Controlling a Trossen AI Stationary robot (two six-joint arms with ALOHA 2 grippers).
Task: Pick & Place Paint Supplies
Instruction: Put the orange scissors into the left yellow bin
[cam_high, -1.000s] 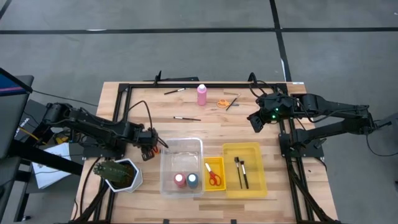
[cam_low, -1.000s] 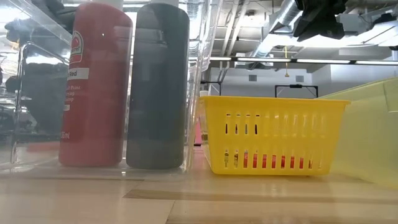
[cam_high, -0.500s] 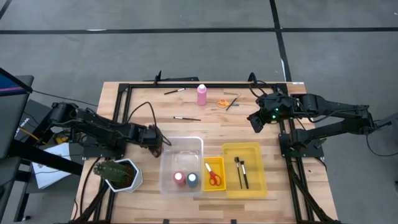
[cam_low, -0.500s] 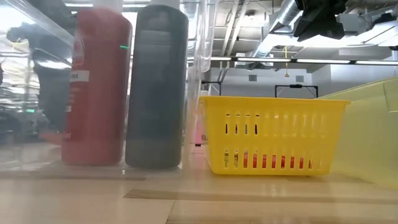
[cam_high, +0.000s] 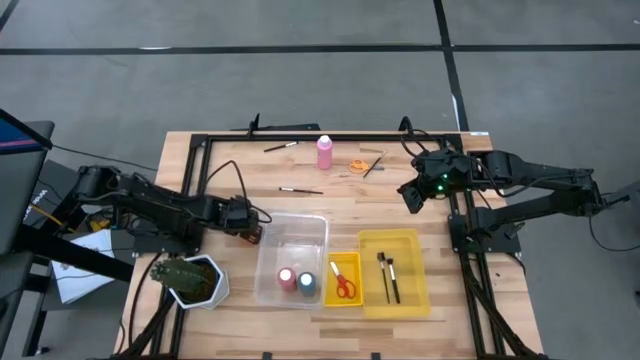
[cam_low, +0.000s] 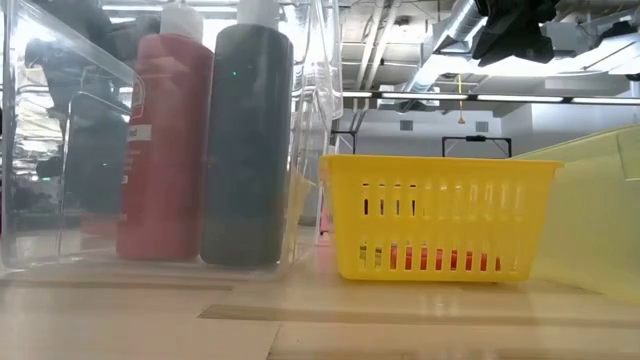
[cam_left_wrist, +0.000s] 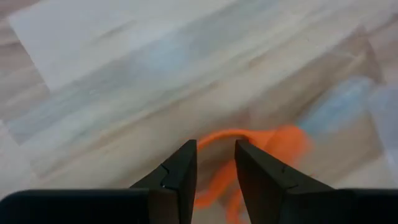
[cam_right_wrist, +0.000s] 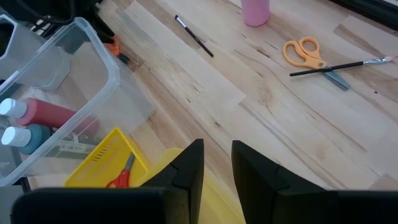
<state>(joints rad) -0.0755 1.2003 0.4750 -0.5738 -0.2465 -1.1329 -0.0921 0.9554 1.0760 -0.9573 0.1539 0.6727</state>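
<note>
Left claw at the clear bin's corner, right claw waiting over the bench's right side.

The left claw (cam_high: 247, 222) sits low just beside the clear bin (cam_high: 290, 232), its narrowly parted fingers (cam_left_wrist: 180, 168) straddling an orange loop (cam_left_wrist: 249, 138); whether they pinch it I cannot tell. The red bottle (cam_high: 286, 277) and dark blue bottle (cam_high: 307, 284) stand upright inside that bin. Red-handled scissors (cam_high: 343, 284) lie in the small yellow basket (cam_high: 344, 262), and two brushes (cam_high: 387, 275) lie in the larger yellow bin (cam_high: 393, 241). Farther back on the bench (cam_high: 350, 205), the pink bottle (cam_high: 325, 151), orange scissors (cam_high: 357, 166) and three loose brushes (cam_high: 300, 189) are lying free. The right claw (cam_high: 409, 194) hovers with a slim gap between its fingers (cam_right_wrist: 186, 167), holding nothing.
</note>
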